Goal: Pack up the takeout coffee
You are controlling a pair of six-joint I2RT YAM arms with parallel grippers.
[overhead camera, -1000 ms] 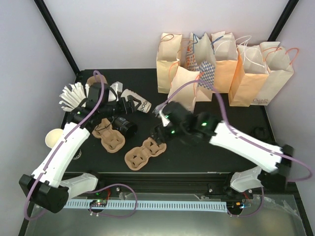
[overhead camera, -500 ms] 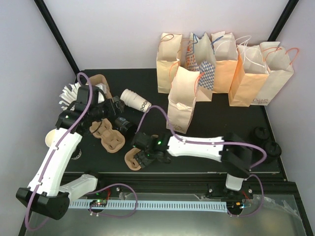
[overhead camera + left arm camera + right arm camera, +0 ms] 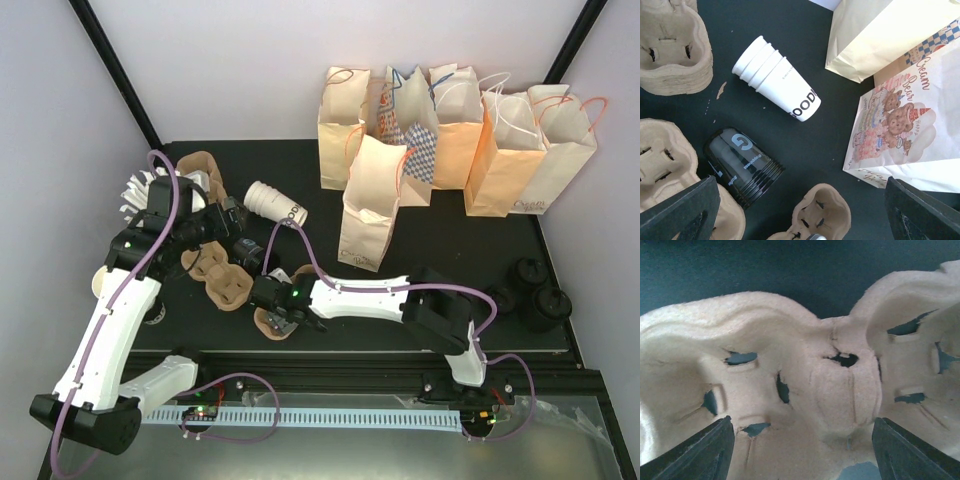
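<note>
Right gripper (image 3: 800, 440) down on a carrier (image 3: 790, 365), coffees (image 3: 528, 272) far off right
Jaws spread wide here, one finger each side of the pulp carrier's middle rib, gripping nothing; left gripper (image 3: 802, 205) gapes empty too, hanging over a toppled stack of lettered white cups (image 3: 777, 85) and a black sleeve (image 3: 742, 165); the black-lidded coffees stand by the table's (image 3: 420, 200) right edge, well apart from both grippers

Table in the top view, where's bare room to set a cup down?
Widest bare patch: right of centre, between the front bag, the bag row and the black lids. Another lies behind the lettered white cups. Crowded on the left among the pulp carriers.
</note>
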